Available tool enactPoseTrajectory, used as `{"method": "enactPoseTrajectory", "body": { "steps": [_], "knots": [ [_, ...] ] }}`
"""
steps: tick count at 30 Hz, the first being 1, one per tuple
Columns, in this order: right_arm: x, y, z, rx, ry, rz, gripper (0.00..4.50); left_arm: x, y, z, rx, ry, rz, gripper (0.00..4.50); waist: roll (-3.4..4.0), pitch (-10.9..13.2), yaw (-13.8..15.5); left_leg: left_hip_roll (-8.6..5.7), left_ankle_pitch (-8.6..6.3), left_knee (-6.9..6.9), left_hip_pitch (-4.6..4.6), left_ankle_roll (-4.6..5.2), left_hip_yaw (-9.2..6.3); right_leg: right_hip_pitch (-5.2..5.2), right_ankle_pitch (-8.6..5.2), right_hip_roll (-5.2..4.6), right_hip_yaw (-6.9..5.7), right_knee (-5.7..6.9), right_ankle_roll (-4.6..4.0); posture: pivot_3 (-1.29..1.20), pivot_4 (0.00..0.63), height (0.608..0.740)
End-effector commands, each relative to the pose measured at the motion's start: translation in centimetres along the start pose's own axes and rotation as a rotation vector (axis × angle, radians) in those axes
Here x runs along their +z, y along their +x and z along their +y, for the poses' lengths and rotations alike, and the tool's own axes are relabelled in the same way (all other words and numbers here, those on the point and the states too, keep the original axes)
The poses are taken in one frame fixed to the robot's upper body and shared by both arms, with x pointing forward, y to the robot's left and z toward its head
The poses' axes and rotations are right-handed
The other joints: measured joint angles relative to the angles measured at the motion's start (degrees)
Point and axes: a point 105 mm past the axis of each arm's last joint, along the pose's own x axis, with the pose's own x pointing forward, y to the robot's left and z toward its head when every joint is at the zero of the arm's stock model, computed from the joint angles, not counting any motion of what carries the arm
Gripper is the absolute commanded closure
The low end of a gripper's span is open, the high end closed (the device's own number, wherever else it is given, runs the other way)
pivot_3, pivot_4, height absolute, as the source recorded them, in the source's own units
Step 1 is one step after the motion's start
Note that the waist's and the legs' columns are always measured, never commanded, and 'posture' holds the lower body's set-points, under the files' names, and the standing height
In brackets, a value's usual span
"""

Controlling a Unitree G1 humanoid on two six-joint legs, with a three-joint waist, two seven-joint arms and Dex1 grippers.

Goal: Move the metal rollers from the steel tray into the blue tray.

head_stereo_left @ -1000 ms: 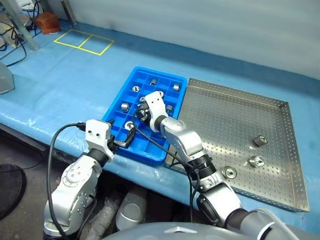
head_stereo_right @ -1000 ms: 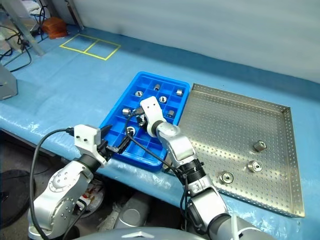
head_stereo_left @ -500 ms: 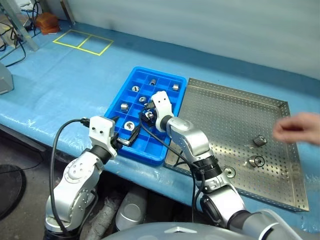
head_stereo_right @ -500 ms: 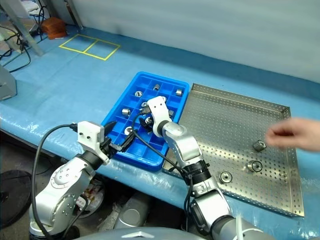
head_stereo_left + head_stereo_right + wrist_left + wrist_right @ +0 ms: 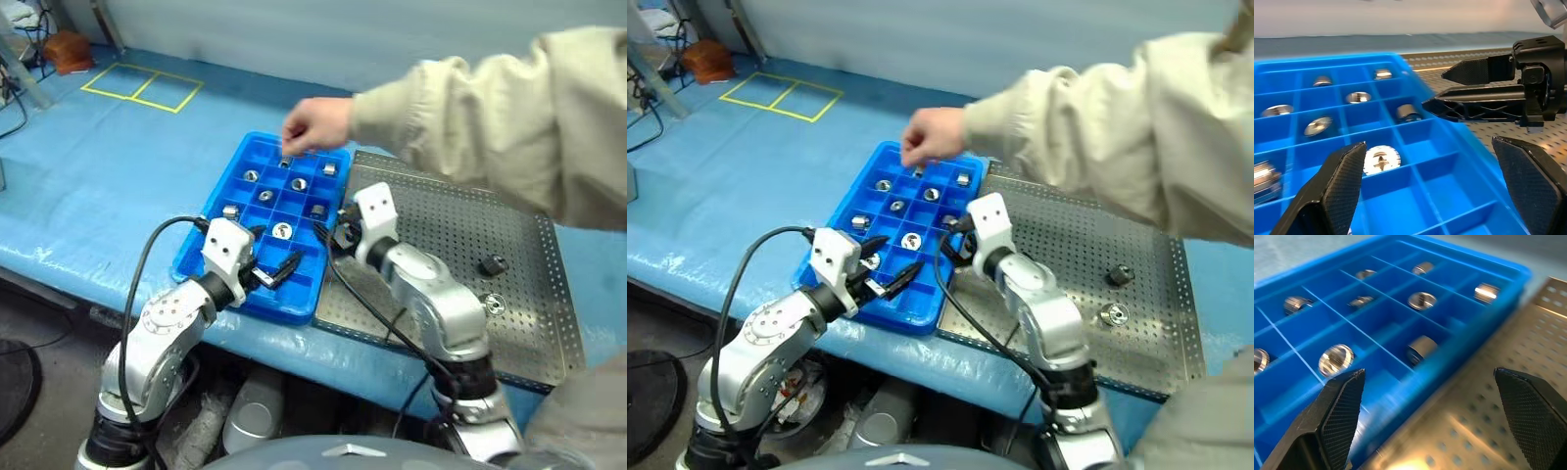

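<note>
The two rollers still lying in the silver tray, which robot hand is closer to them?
Right. The right gripper hangs at the steel tray's near-left edge, on the same side as the metal rollers. The left gripper hovers over the blue tray, farther away.

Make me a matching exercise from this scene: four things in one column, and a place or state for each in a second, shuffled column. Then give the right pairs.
Things:
1. left pincer
2. right pincer
3. person's hand
4. two metal rollers

Places or states:
A. lying on the steel tray
B. open, at the seam between the two trays
C. reaching over the far end of the blue tray
D. open, over the near end of the blue tray

Pairs: 1-D, 2-B, 3-C, 4-A
</note>
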Motion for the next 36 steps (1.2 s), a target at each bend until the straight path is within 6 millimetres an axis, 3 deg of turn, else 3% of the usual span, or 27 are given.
{"method": "enactPoseTrajectory", "body": {
  "steps": [1, 7, 14, 19, 36],
  "knots": [
    [0.5, -2.1, -0.9, -0.061, -0.002, -0.031, 0.05, 0.0, 0.6, -1.9, -0.151, 0.028, 0.029, 0.0, 0.01, 0.0, -2.41, 0.01, 0.0, 0.01, 0.02, 0.0, -0.03, 0.02, 0.0, 0.02, -0.01, 0.02, -0.01, 0.18, 0.15, 0.74],
    [-1.3, -4.7, -2.3, -0.164, 0.03, 0.02, 0.05, -0.1, 1.6, -2.7, -0.242, 0.063, 0.049, 0.0, 0.01, 0.0, -8.41, 0.0, 0.02, 0.12, 0.08, 0.03, -0.05, 0.13, 0.02, 0.01, 0.08, 0.06, 0.01, 0.12, 0.15, 0.74],
    [-2.7, -6.6, -2.8, -0.239, 0.063, 0.061, 0.05, -0.2, 2.1, -3.6, -0.316, 0.067, 0.066, 0.0, 0.0, 0.0, -11.97, 0.0, 0.02, 0.13, 0.35, 0.04, -0.02, 0.33, 0.01, 0.02, 0.19, 0.13, 0.01, 0.07, 0.15, 0.74],
    [-2.9, -6.8, -2.9, -0.251, 0.073, 0.065, 0.05, -0.2, 2.2, -3.9, -0.331, 0.066, 0.068, 0.0, 0.0, 0.02, -12.62, 0.0, 0.01, 0.12, 0.9, 0.04, 0.0, 0.8, -0.01, 0.0, 0.23, 0.11, -0.01, 0.07, 0.15, 0.74],
    [-3.2, -6.9, -2.9, -0.254, 0.078, 0.082, 0.05, -0.5, 2.0, -4.3, -0.339, 0.054, 0.077, 0.0, 0.0, 0.01, -12.6, -0.02, 0.01, 0.08, 0.88, 0.06, 0.01, 0.8, -0.01, -0.02, 0.26, 0.06, -0.01, 0.07, 0.15, 0.74]
  ]
}}
